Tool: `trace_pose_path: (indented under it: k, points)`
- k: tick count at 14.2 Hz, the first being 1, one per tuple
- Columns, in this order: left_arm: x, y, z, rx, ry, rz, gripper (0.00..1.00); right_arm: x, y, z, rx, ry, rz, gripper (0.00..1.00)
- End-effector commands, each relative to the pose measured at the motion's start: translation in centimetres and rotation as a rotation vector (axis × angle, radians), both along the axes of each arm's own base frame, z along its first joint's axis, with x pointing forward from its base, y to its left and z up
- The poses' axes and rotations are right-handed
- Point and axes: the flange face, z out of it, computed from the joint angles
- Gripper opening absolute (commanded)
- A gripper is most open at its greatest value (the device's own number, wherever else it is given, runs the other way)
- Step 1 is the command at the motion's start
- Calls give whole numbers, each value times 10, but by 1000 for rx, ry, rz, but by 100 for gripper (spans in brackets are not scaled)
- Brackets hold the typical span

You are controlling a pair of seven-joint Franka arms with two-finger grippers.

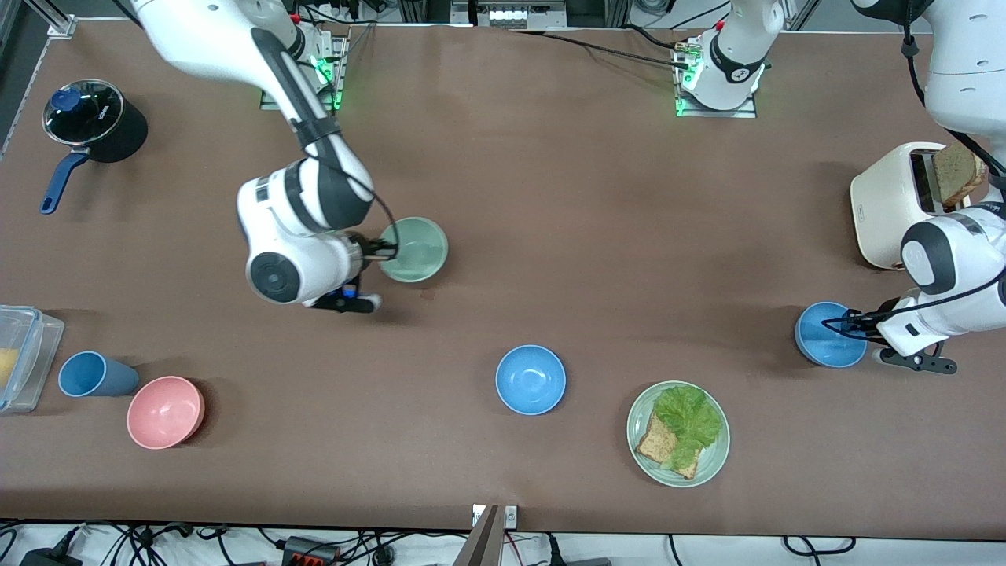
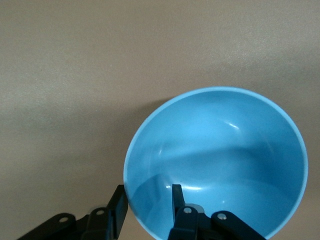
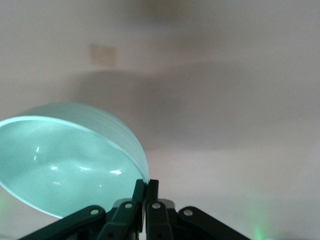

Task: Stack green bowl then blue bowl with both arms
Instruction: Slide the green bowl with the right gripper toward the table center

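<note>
Front view: right gripper (image 1: 385, 251) pinches the rim of the small matte sage-green bowl (image 1: 415, 250), apparently tilted and lifted. Left gripper (image 1: 853, 322) straddles the rim of a glossy sky-blue bowl (image 1: 825, 336), just nearer the camera than the cream toaster (image 1: 892, 200). Only the green bowl is in hand, the left gripper still closing on the blue; next, green goes down first, then blue into it. A second blue bowl (image 1: 530, 380) and a lettuce-and-bread plate (image 1: 678, 434) lie between the two, nearer the camera.

Left wrist view: fingers (image 2: 176, 197) either side of the blue rim, a narrow gap showing.

Right wrist view: fingers (image 3: 139, 197) clamped on the green rim, bowl tilted.
</note>
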Motion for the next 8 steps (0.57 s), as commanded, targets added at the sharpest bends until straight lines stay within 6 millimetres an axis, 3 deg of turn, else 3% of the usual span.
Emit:
trace_pose_path:
  k: [1,2,4,6,8]
  points:
    - [2,11,-2,-54,-27,-40,32,-14,38,6,9,-5,-38,0]
    - [2,12,-4,-74,-34,-47,26,-20,54,4,5,-23,-38,0]
    - [1,14,-7,-89,-37,-50,16,-31,83,-24,-20,-47,-53,0]
    - [1,14,-5,-91,-36,-49,3,-43,98,-42,-51,-33,-60,0]
    - [1,13,3,-93,-37,-47,1,-58,113,-46,-70,-16,-49,0]
